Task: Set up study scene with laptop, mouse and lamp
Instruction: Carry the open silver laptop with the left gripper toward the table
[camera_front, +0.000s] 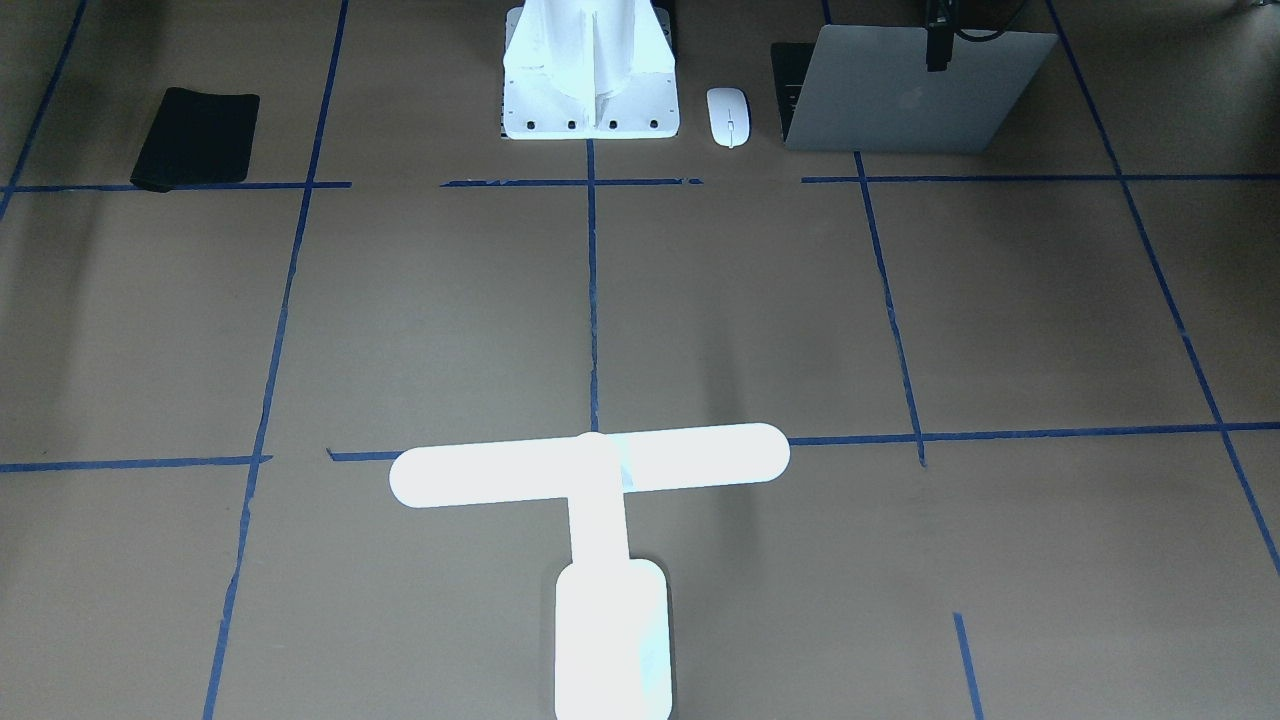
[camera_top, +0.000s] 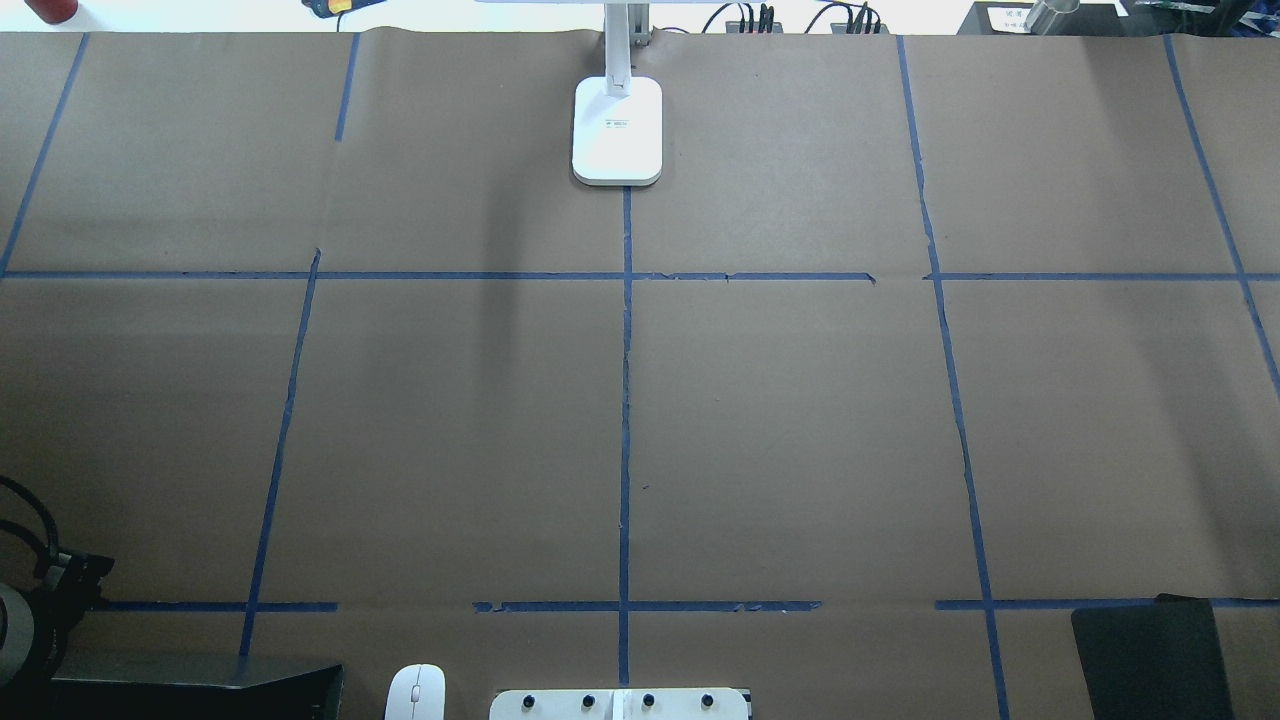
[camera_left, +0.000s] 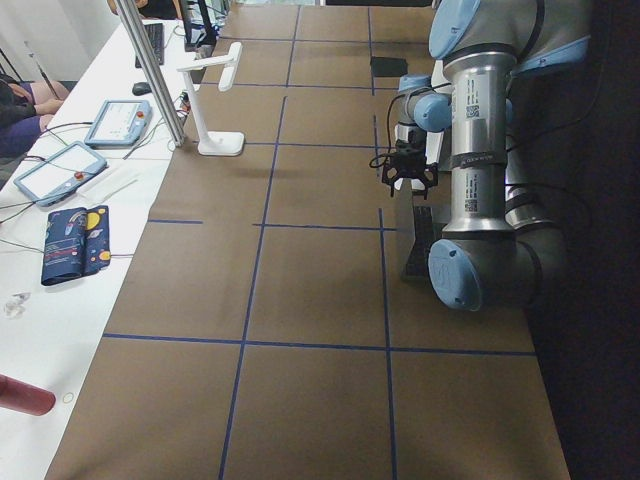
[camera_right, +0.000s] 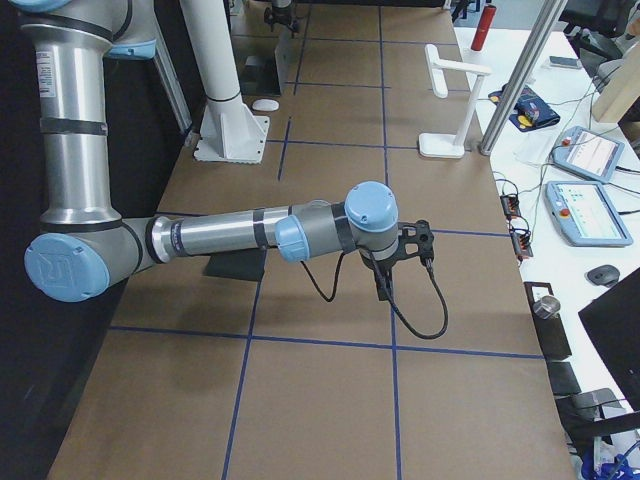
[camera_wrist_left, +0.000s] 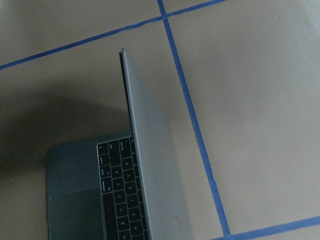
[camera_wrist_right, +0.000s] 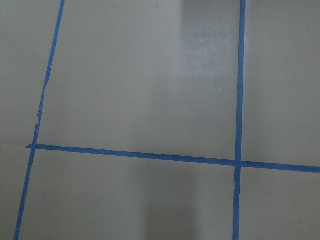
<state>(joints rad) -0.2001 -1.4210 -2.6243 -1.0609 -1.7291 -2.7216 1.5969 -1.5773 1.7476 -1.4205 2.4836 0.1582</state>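
The left end effector (camera_left: 408, 180) hangs close in, pointing down; the right arm (camera_right: 230, 238) reaches out low, right end effector (camera_right: 383, 288) pointing down.

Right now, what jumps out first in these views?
The glowing white lamp dominates the operators' edge of the table, standing on the centre tape line. Opposite, on the robot's left side, the open laptop stands near the white pedestal, with the small white mouse lying between them.

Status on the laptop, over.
Left hand hovers over half-open silver-grey laptop, grip open. Right hand over taped brown paper, grip open. Flat white mouse beside laptop, untouched.
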